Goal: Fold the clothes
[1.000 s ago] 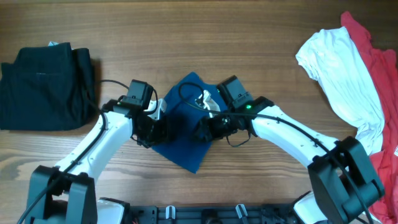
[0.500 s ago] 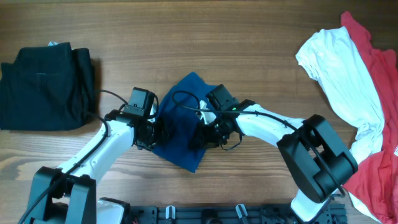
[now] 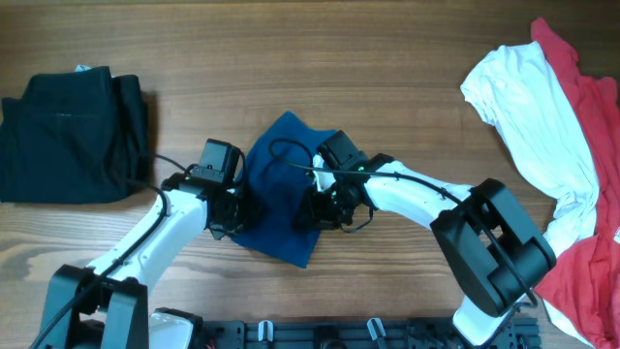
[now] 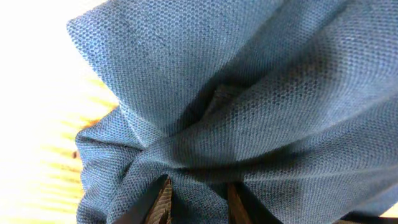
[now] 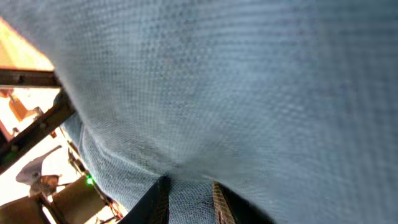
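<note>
The royal-blue shirt [image 3: 280,187] lies folded small at the middle of the table. My left gripper [image 3: 235,210] is part open at its left edge; the left wrist view shows bunched blue cloth [image 4: 236,112] between the fingers [image 4: 198,200]. My right gripper [image 3: 312,208] is opening at the shirt's right edge; blue cloth [image 5: 236,93] fills the right wrist view, a fold between the fingers [image 5: 189,199]. A folded black garment [image 3: 73,136] lies at the far left. A white shirt [image 3: 533,121] and a red garment [image 3: 596,165] lie loose at the right.
The wooden table [image 3: 291,58] carries everything. The white and red garments hang over its right edge. A dark rail with clips [image 3: 320,332] runs along the front edge.
Both grippers have moved lower at the blue cloth. The blue shirt has stayed about as wide between them.
</note>
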Robot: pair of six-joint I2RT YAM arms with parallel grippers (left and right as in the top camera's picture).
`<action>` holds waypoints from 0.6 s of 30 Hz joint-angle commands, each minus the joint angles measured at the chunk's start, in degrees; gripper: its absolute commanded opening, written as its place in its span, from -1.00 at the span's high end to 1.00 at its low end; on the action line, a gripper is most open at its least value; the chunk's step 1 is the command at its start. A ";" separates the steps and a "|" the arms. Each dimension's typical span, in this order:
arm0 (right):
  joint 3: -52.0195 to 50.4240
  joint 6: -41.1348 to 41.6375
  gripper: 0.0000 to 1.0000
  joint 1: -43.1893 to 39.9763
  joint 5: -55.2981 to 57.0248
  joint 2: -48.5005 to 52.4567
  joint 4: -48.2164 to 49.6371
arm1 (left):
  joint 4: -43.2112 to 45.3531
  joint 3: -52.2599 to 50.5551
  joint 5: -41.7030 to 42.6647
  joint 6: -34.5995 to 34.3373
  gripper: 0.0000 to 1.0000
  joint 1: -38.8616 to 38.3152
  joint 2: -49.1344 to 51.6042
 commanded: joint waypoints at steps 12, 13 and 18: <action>0.94 -9.27 0.38 -9.31 18.32 -9.35 -7.67 | -6.27 -1.64 -4.94 -1.92 0.42 1.29 -4.02; 0.94 -9.29 0.38 -9.31 18.34 -11.56 -8.33 | -6.32 -0.09 -4.96 0.09 0.37 1.29 -5.95; 0.94 -9.27 0.33 -9.31 20.28 -19.12 -10.08 | -0.44 5.33 -6.19 14.67 -0.93 1.38 -11.96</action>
